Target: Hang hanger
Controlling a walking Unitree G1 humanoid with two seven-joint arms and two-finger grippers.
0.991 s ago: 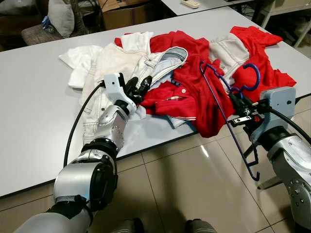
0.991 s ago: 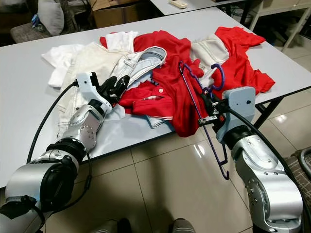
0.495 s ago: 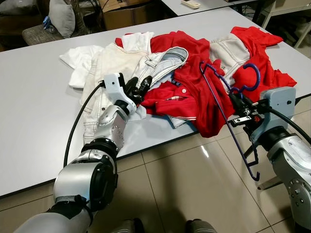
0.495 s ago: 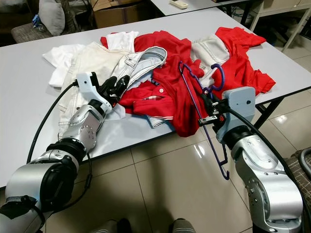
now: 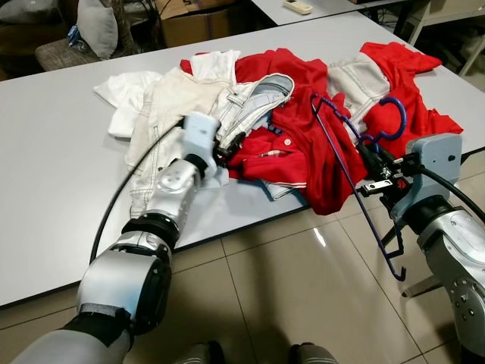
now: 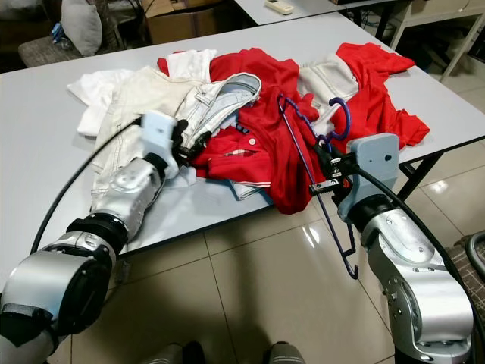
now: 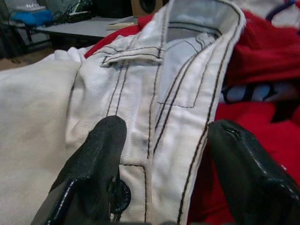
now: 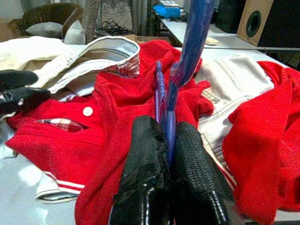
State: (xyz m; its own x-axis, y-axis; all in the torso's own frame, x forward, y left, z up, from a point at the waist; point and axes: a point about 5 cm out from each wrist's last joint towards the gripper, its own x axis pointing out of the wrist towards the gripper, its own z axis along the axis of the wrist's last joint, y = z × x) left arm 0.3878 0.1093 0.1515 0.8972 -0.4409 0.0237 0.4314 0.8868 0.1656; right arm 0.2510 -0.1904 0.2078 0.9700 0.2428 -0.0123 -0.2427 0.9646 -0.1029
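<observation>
Over the desk (image 5: pixel 45 152), my left pincer (image 7: pixel 161 154) had turned nearly in place from a second before, spread wide astride the white jeans' waistband, ready to grasp. My right pincer (image 8: pixel 168 154) stayed clamped on the blue hanger (image 5: pixel 341 152) beside the red shirt (image 5: pixel 303 152).

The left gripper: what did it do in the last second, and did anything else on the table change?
The left gripper turned nearly in place at the clothes; its open fingers now stand on both sides of the white jeans' waistband, not closed. The right gripper stayed where it was, clamped on the blue hanger. The red shirt and the rest of the pile did not visibly move.
</observation>
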